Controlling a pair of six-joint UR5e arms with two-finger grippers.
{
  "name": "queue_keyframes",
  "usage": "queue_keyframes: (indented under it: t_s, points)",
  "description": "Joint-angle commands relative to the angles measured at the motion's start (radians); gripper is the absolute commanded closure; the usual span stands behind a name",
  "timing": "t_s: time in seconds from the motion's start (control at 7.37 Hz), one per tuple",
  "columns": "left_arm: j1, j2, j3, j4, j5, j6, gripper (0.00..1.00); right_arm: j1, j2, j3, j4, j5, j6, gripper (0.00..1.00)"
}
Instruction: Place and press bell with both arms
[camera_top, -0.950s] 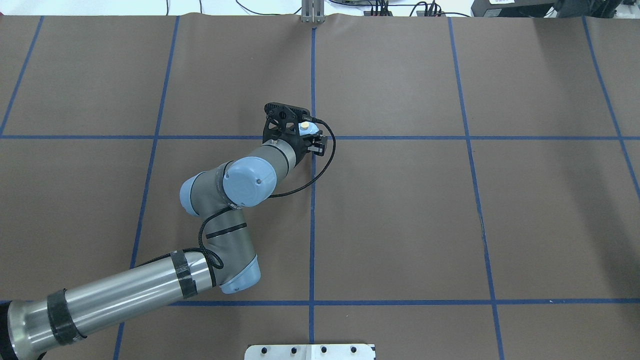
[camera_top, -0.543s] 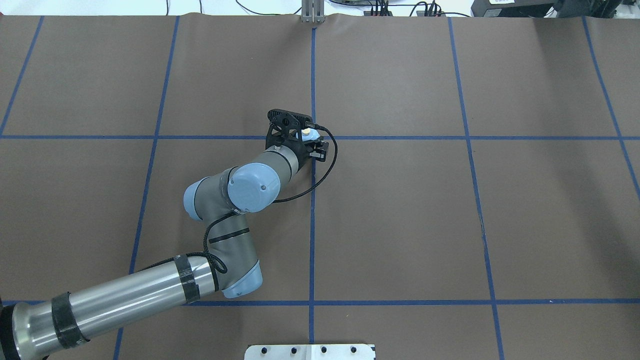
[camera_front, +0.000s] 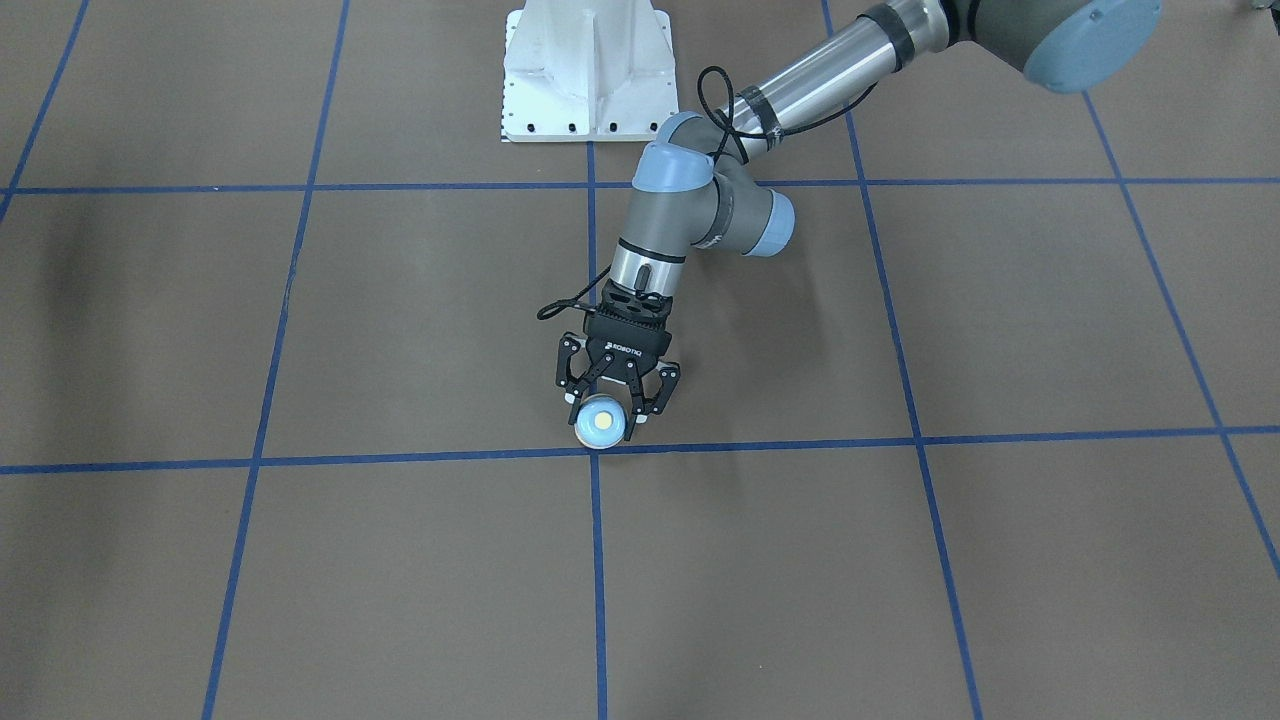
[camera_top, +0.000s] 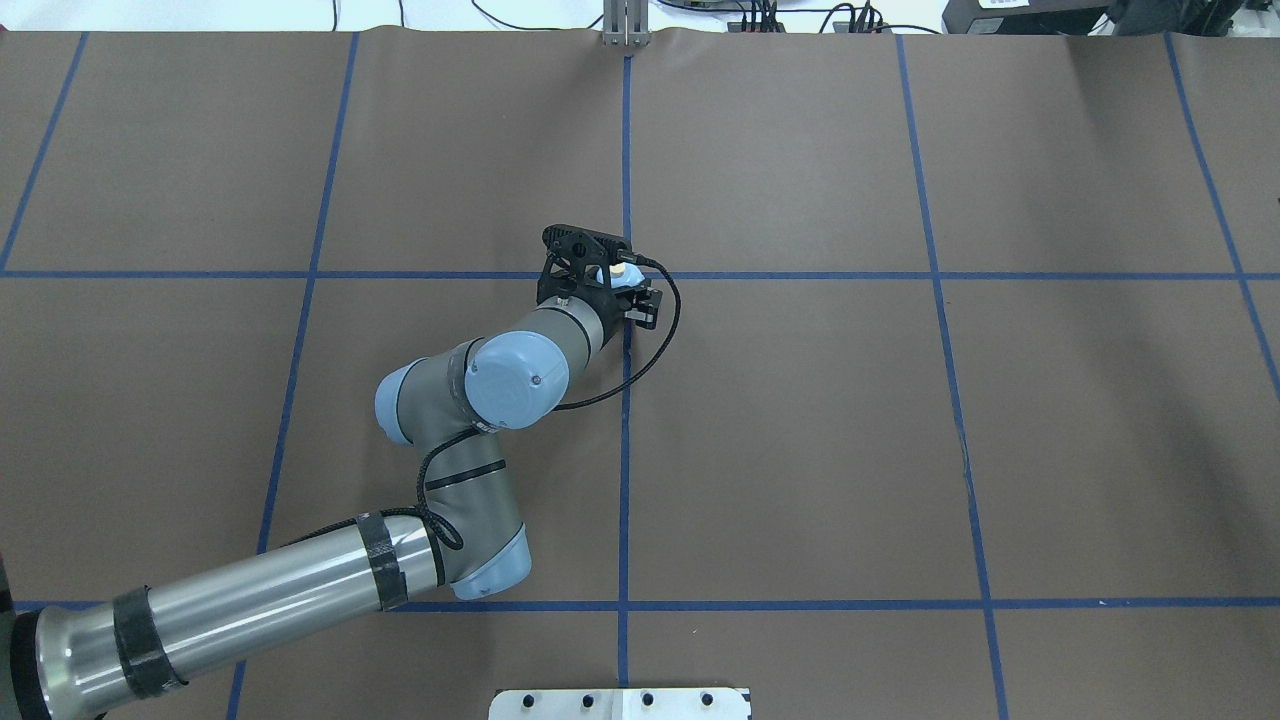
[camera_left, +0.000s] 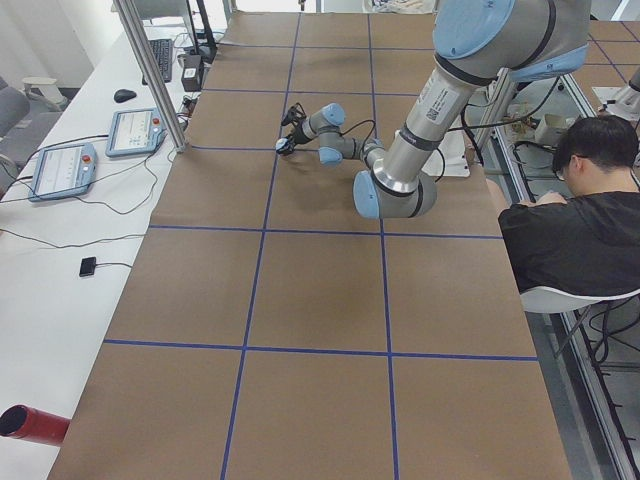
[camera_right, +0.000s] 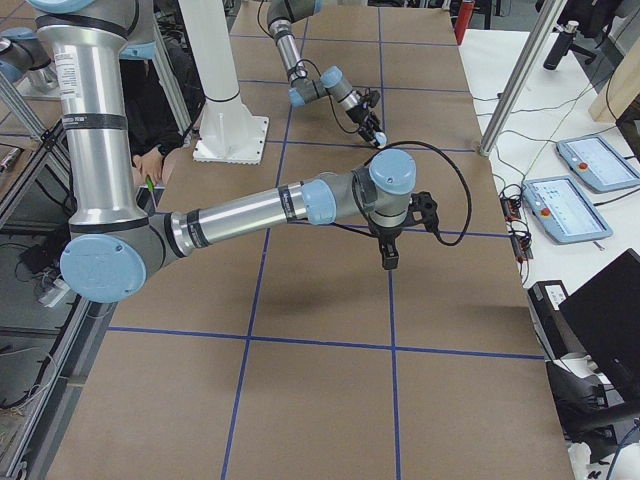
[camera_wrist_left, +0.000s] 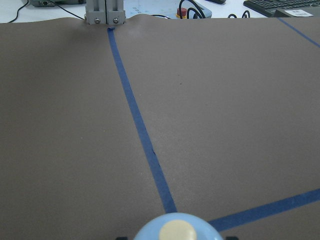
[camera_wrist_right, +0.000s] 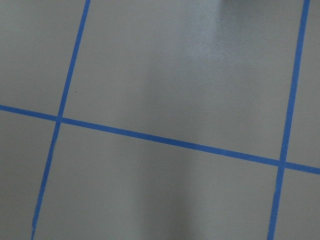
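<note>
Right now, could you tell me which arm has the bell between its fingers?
The left arm: its gripper encloses the light-blue bell, whereas the right arm hangs well apart from it.

Left arm (camera_top: 270, 590) stretches from the near-left corner to the table's (camera_top: 900, 450) middle, wrist bent down, left gripper (camera_front: 604, 408) clasping the bell (camera_front: 601, 426). Right arm (camera_right: 240, 210) reaches toward the right edge, right gripper (camera_right: 388, 258) pointing down, open and empty.

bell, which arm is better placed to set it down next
Left. The left tool grips the bell at the blue tape crossing, so it probably only has to lower and release. The right tool hangs far off, and its wrist view shows no bell.
</note>
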Motion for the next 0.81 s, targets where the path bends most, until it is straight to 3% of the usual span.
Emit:
queue_keyframes:
  t_s: [0.0, 0.14, 0.27, 0.68]
  points:
    - [0.01, -0.012, 0.009, 0.002, 0.001, -0.003, 0.87, -0.004, 0.025, -0.001, -0.03, 0.002, 0.001, 0.0]
    - [0.01, -0.012, 0.009, 0.002, 0.001, -0.003, 0.26, -0.007, 0.029, 0.001, -0.03, 0.005, 0.02, 0.0]
    - [0.01, -0.012, 0.008, 0.002, 0.001, -0.006, 0.0, -0.008, 0.05, 0.001, -0.03, 0.007, 0.058, 0.0]
    - [-0.026, -0.023, -0.014, -0.006, -0.016, 0.002, 0.0, -0.09, 0.144, -0.001, -0.027, -0.004, 0.309, 0.0]
